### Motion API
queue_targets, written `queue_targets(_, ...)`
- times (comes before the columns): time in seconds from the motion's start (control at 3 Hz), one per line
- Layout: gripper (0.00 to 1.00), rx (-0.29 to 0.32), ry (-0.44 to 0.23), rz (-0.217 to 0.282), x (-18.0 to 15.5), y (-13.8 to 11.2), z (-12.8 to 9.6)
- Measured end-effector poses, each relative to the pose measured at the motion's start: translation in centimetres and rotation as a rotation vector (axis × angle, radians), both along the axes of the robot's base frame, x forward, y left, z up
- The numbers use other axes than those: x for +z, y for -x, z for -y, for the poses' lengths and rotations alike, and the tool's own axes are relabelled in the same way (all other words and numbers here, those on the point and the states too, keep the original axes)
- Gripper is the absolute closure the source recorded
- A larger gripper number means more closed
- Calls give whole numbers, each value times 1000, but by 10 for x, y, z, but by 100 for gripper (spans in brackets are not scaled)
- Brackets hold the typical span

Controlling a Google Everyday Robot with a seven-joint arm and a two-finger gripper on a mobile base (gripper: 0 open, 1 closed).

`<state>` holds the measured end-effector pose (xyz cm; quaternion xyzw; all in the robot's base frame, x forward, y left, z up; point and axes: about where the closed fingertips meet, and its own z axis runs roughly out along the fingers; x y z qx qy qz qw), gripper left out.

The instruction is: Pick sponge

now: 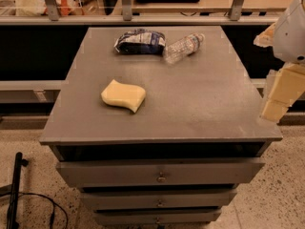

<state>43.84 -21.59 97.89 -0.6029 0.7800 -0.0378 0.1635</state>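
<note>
The end effector (279, 97) hangs out at three o'clock, just past the right edge of the tabletop (205, 104) and a little above it, its tan wedges pointing down and slightly inward. From where I stand I cannot tell whether it is spread or closed, and nothing appears to be held in it. Above it the white wrist housing (293, 30) bulges in from the upper right, so the arm looks to be coming over from that side, bent downward at the wrist and not yet reaching across. The sponge (123, 95), a pale yellow foam block with wavy edges, lies flat at about eight o'clock from the middle of the tabletop, well apart from the end effector and alone on its patch of grey. Back at twelve o'clock a blue-and-white snack bag (139, 41) lies just beside a clear plastic bottle (183, 47) on its side, both well clear of the sponge. The risk, as I judge it, is in the long crossing. A low approach could clip the tabletop's right edge. A descent that lands off-centre could press on the soft foam and shove it toward the near edge instead of closing around it. A path swung too far back could set the bottle rolling.
</note>
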Motion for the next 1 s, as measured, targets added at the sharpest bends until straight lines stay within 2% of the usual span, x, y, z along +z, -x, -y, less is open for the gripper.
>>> queue_targets(0.33, 0, 0, 0, 0, 0, 0, 0)
queue_targets(0.67, 0, -29, -32, 1, 0, -2, -4)
queue_targets(1.0, 0, -101, -117, -46, -13, -4, -26)
